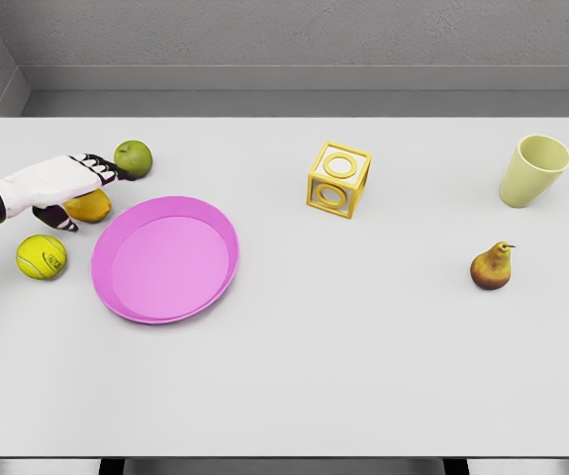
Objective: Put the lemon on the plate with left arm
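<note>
Fingers (101, 165) of the left hand (61, 183) reach out flat over the lemon (88, 207), thumb (58, 220) hooked down at its near-left side. Not clamped, going by the look: the fingers pass above the fruit, the thumb sits low beside it, and I can't tell whether anything touches it. Right hand not in view.

Step in hand, my read: closing the grasp on the lemon. To do it well, lower the palm until the lemon sits between thumb and fingers, then curl around its long axis. The fingertips end touching or just short of the green apple (134, 157), so keep them from knocking it away. Lift straight up before moving right, high enough to clear the plate's near rim.

Lemon relative to the fingers: under and toward the table's front edge from them, partly hidden by the hand, its right end poking out just beside the pink plate (217, 220). Still on the table, not on the plate.

Left to right on the table: tennis ball (42, 256) near the left edge, in front of the hand; lemon; green apple behind it; pink plate, nothing on it; yellow hollow cube (338, 179) past centre; pear (491, 267); pale yellow-green cup (534, 169) toward the back-right corner.
</note>
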You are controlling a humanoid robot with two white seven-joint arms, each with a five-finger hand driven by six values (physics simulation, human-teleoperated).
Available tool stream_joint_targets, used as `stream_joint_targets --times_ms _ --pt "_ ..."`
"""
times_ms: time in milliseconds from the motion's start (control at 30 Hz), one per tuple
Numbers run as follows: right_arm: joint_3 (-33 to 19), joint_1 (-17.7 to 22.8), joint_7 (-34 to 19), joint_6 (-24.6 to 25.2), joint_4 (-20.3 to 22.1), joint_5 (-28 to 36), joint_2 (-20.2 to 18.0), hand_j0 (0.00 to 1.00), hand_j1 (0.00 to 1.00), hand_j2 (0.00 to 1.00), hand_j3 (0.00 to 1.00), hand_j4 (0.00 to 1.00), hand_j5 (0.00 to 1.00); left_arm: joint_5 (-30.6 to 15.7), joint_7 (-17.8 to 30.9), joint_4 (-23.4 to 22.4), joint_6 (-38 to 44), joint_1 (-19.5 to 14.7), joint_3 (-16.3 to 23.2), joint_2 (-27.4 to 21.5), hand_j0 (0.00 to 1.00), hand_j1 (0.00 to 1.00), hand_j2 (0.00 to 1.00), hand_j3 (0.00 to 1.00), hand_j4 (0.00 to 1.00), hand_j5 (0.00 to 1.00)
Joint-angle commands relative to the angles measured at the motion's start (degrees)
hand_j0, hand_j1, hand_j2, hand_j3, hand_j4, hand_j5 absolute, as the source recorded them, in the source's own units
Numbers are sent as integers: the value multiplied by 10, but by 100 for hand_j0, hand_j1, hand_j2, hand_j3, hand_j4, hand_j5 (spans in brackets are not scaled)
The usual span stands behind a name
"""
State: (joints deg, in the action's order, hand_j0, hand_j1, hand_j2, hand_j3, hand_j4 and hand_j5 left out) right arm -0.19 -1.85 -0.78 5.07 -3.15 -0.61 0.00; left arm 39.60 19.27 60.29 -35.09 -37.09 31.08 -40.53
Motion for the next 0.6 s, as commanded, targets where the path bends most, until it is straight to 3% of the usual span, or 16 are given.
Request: stream_joint_targets --times_ms 0,333,567 --pt "0 0 0 0 0 0 0 100 100 100 100 100 100 -3 0 0 1 0 -1 -1 100 100 100 100 100 100" --pt "0 0 0 -1 0 0 0 100 100 100 100 100 100 -3 1 0 1 -2 -1 -1 100 100 100 100 100 100" --pt "0 0 0 0 0 0 0 100 100 100 100 100 100 -5 0 -1 1 -2 -1 -2 91 91 91 91 91 91"
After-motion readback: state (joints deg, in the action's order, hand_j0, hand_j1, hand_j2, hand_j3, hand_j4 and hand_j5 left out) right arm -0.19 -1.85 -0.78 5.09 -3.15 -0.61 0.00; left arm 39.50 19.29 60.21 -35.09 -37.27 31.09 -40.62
